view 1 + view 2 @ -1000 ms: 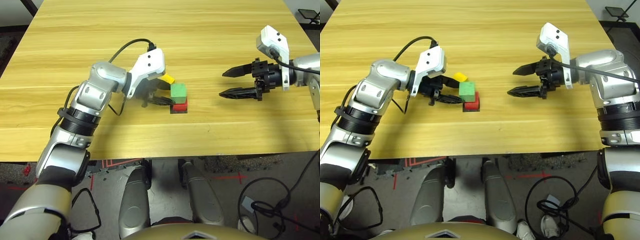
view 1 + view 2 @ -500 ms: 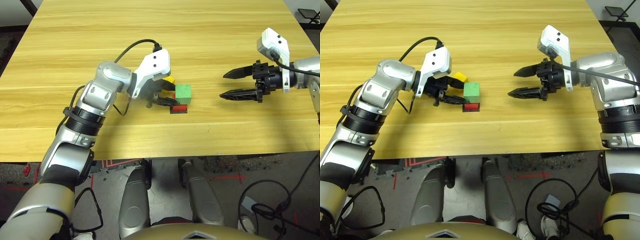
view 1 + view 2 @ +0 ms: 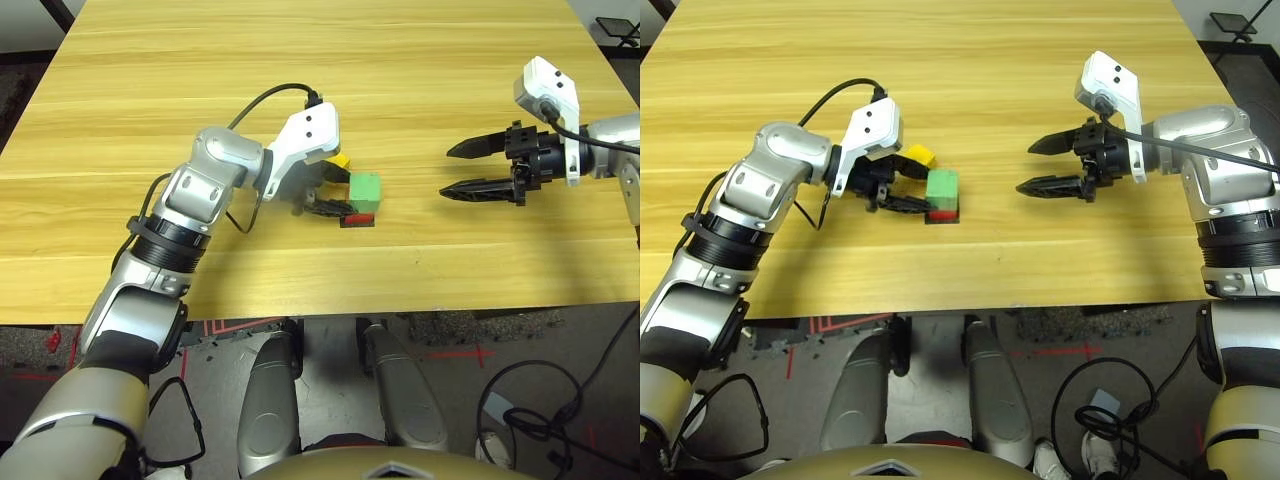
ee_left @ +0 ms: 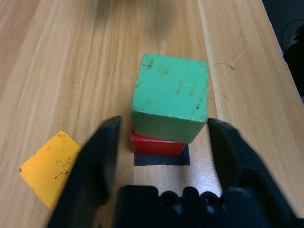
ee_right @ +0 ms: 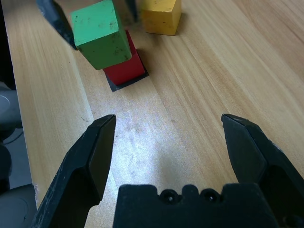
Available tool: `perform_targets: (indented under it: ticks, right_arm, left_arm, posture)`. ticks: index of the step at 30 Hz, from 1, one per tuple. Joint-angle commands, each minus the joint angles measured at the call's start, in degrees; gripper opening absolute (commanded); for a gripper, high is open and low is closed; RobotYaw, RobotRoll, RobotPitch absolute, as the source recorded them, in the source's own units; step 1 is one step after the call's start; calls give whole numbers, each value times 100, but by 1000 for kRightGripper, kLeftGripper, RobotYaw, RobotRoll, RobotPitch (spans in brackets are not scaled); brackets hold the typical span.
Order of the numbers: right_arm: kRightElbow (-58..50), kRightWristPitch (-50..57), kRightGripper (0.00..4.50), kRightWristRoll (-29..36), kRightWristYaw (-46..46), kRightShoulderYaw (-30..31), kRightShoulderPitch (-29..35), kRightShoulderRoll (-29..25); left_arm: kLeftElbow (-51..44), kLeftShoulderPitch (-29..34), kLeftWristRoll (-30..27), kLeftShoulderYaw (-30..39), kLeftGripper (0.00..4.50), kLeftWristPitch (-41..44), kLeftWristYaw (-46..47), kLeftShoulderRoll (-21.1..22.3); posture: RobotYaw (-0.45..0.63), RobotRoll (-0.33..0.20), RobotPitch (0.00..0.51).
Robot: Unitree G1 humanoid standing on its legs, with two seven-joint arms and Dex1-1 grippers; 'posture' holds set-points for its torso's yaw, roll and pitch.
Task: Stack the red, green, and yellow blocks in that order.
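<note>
Green block (image 4: 171, 97) sits on the red block (image 4: 156, 145); my left gripper (image 4: 164, 137) stands wide around them, my right gripper (image 5: 168, 142) wide too

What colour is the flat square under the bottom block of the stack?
Black; the square lies under the red block, clearest in the left wrist view.

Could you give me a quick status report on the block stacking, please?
Left tool open, straddling green block; right tool open, off to the side. Green sits on red block, slightly askew. Yellow block on table, unstacked. Nothing in the way.
</note>
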Motion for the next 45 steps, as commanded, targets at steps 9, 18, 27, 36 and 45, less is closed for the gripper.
perform_targets:
  ticks: [9, 18, 27, 36, 45]
  right_arm:
    - [-225, -82, 4500, 355, 229, -192, 203, -103]
    - [-3, -189, 4500, 337, 258, -112, 73, -30]
    - [241, -304, 4500, 262, 263, -2, -153, 191]
    - [292, -296, 4500, 222, 290, 12, -199, 236]
    - [231, -238, 4500, 233, 278, -21, -140, 216]
  left_arm:
    - [-1153, -193, -1141, 1384, 4488, 1793, 756, 258]
    - [-2367, 700, -1767, 2626, 4488, 3100, 2111, 775]
    - [-2632, 2028, -1371, 2703, 4488, 2331, 3941, -172]
    - [-2407, 2558, -937, 2032, 4488, 1245, 4221, -371]
    - [-1978, 2406, -475, 1425, 4488, 565, 4088, -320]
  posture:
    - [-87, -99, 276]
    - [-28, -106, 266]
    - [0, -112, 269]
    - [-6, -120, 279]
    - [-24, -120, 287]
